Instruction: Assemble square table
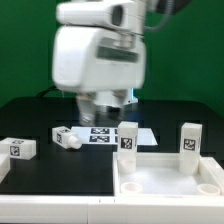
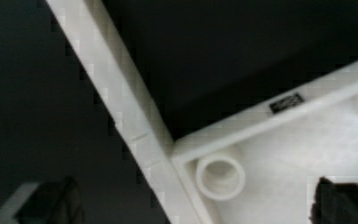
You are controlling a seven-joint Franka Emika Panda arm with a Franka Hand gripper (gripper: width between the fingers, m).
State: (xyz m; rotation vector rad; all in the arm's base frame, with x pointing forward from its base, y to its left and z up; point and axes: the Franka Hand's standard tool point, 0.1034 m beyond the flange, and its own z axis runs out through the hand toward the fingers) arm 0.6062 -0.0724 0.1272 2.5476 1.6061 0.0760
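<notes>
the tabletop (image 1: 165, 185) lies at the near edge of the black table (image 1: 50, 172), toward the exterior view's right. it is a square white tray of smooth, hard-looking plastic with a raised rim (image 2: 123, 90). the wrist view shows one round, ring-shaped socket (image 2: 220, 176) empty in the near-left corner. two short block legs stand upright at the far corners, the far-left leg (image 1: 128, 138) and the far-right leg (image 1: 190, 140), each carrying a black-and-white tag. further out on the exterior view's left, the lying leg (image 1: 68, 137) rests on its side with a rounded peg end showing, and the loose leg (image 1: 18, 148) sits near the table's left edge. the flat marker board (image 1: 103, 133) lies between them and the tabletop. the gripper (image 1: 100, 102) hangs above the tabletop's near-left corner. its dark fingers (image 2: 51, 203) are spread wide with nothing between them. by the look of it half the legs are placed and the arm is between parts. the next move likely calls for going left and down over the lying leg, closing across its flat sides, then turning it upright so the peg meets an empty near socket.
</notes>
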